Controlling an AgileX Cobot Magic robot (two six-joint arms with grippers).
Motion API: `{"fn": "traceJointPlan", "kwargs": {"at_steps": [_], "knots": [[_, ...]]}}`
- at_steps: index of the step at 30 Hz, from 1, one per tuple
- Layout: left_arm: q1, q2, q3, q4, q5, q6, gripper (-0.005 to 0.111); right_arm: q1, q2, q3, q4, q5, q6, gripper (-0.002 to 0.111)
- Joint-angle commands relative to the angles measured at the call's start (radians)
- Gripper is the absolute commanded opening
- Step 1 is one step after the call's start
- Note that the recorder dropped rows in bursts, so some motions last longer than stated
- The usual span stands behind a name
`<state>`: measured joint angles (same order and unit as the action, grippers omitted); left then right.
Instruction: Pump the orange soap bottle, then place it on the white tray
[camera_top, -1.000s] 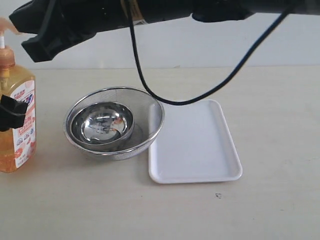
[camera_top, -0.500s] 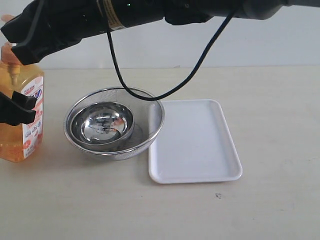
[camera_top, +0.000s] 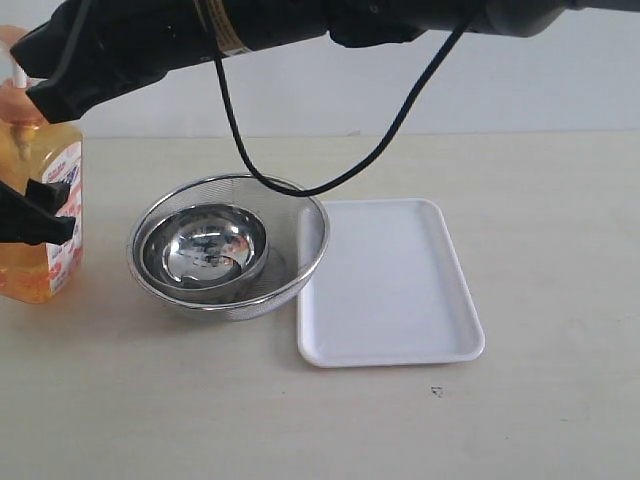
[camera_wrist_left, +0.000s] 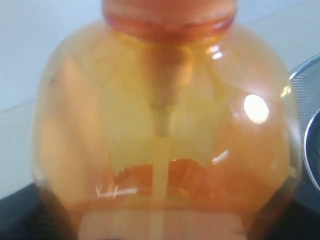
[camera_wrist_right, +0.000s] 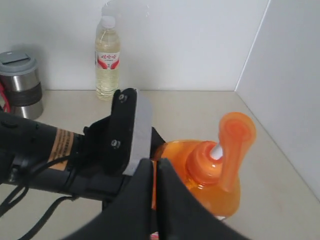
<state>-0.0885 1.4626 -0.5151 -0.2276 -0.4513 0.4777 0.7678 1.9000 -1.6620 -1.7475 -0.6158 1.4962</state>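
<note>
The orange soap bottle (camera_top: 35, 200) stands upright at the far left, beside the strainer. My left gripper (camera_top: 40, 218) is shut on its body at label height, and the bottle's shoulder (camera_wrist_left: 160, 115) fills the left wrist view. My right arm reaches across from the right. The right gripper (camera_top: 45, 95) hangs just above the bottle's shoulder, beside the pump. In the right wrist view its fingers (camera_wrist_right: 156, 172) are shut with nothing between them, next to the orange pump head (camera_wrist_right: 235, 135). The white tray (camera_top: 390, 285) lies flat right of the strainer.
A round steel mesh strainer (camera_top: 300, 230) holding a steel bowl (camera_top: 205, 245) sits between bottle and tray. A black cable (camera_top: 300, 185) droops from the right arm over the strainer's rim. A clear drink bottle (camera_wrist_right: 107, 57) and a steel flask (camera_wrist_right: 20, 82) stand by the wall.
The right arm shifted a little, its gripper staying over the bottle. The bottle, held by the left gripper, shifted upward and slightly right in the exterior view.
</note>
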Motion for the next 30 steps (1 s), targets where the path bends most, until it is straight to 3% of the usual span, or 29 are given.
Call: {"fn": "traceJointPlan", "kwargs": {"at_steps": [1,5,10,30], "knots": [[-0.043,-0.001,0.026,0.004,-0.135,-0.045,0.005,-0.003,0.006,-0.004,0.003,0.018,-0.01,0.0],[-0.102,-0.001,0.042,-0.04,-0.15,-0.026,0.005,-0.003,0.035,-0.004,0.003,0.0,-0.004,0.0],[-0.118,0.003,0.044,-0.176,-0.188,0.094,0.005,-0.003,0.04,-0.004,0.003,-0.024,0.009,0.0],[-0.132,0.057,0.044,-0.116,-0.174,-0.014,0.005,-0.003,0.065,-0.004,0.003,0.113,-0.046,0.0]]}}
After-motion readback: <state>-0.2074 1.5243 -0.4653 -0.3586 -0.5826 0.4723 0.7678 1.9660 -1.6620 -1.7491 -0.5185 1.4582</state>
